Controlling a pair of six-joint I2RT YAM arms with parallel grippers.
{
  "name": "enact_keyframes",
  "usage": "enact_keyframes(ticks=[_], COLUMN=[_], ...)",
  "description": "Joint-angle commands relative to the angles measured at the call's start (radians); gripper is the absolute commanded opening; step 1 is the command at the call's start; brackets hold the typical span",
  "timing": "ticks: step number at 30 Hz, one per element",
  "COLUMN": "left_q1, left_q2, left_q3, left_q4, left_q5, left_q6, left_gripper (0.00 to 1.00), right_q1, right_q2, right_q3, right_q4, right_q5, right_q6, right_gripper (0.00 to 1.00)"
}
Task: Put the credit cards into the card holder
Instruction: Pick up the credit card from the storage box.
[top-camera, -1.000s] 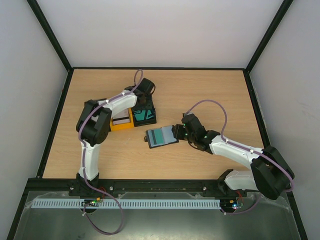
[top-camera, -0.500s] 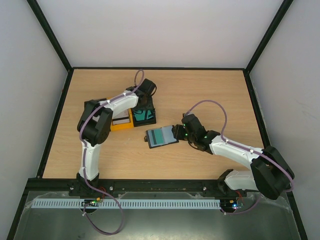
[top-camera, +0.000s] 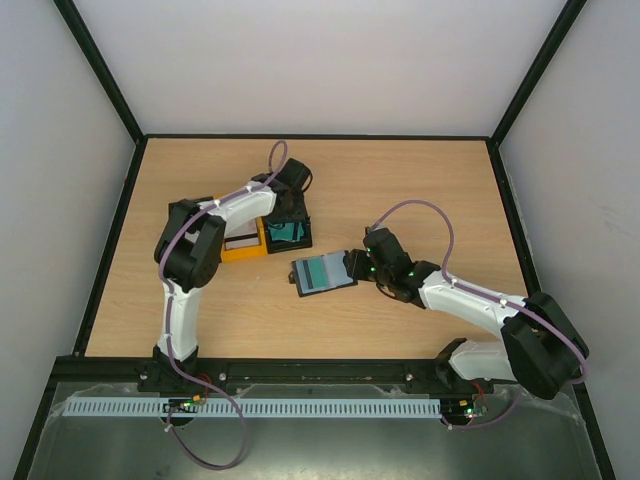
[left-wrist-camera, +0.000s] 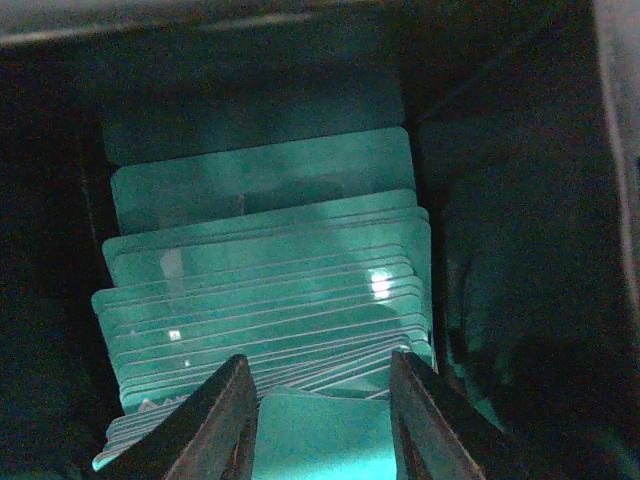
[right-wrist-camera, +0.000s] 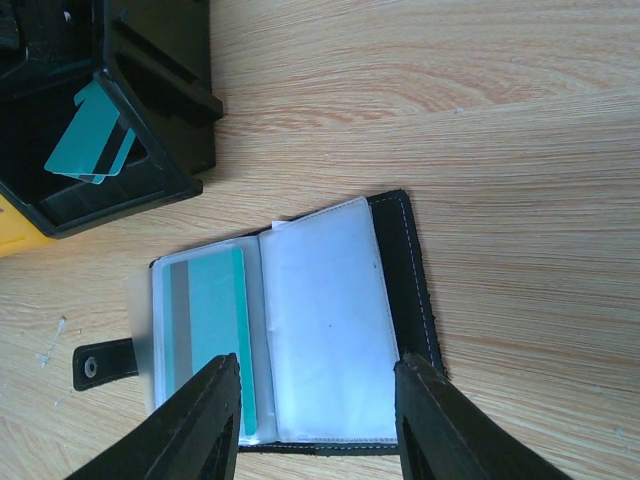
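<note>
The card holder (right-wrist-camera: 408, 262) lies open on the table, also in the top view (top-camera: 323, 272). One teal credit card (right-wrist-camera: 215, 330) with a grey stripe sits in its left clear sleeve; the right sleeve is bare. My right gripper (right-wrist-camera: 320, 420) hovers open over the holder's near edge, its fingers on either side of the sleeves. My left gripper (left-wrist-camera: 322, 420) reaches down inside the black bin (top-camera: 300, 240), closing on a teal credit card (left-wrist-camera: 320, 440) that spans the gap between its fingers. Below it lies a fanned stack of several teal credit cards (left-wrist-camera: 270, 270).
A yellow bin (top-camera: 243, 243) with a white, dark-striped card stands against the black bin's left side. The black bin (right-wrist-camera: 150, 170) is just beyond the card holder's snap tab (right-wrist-camera: 100, 362). Black rails edge the wooden table (top-camera: 430, 190).
The left gripper's jaws have narrowed onto a teal card inside the black bin, and the teal in the bin now looks tilted. The right arm and the card holder have not moved.
</note>
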Motion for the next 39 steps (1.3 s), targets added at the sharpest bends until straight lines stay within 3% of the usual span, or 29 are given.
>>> enact_keyframes(ticks=[1,13,19,27,34,39], left_q1=[-0.007,-0.007,-0.006,-0.007,-0.005,-0.002], left_q2=[-0.036,-0.074,-0.073,-0.076,-0.091,-0.092], left_q3=[-0.021,-0.053,-0.067,-0.094,-0.114,-0.122], left_q4=[-0.025,-0.014,-0.008,0.003,0.011,0.016], left_q5=[0.018,0.004,-0.009,-0.009,-0.006,0.000], left_q6=[0.005,0.006,0.010,0.019,0.034,0.041], left_gripper=[0.37,0.31,0.32,0.32,0.31,0.31], right_q1=[-0.005,-0.005,0.004,0.075,0.094,0.094], right_q2=[0.006,0.068,0.189,0.353,0.501,0.546], right_q3=[0.000,0.033,0.073,0.114,0.169,0.210], right_q4=[0.024,0.136,0.313,0.516,0.638,0.634], right_q5=[0.004,-0.118,-0.199,-0.200,-0.211,-0.153], right_q6=[0.000,0.025,0.206,0.483,0.601,0.622], right_gripper=[0.42,0.43,0.44,0.31,0.35,0.34])
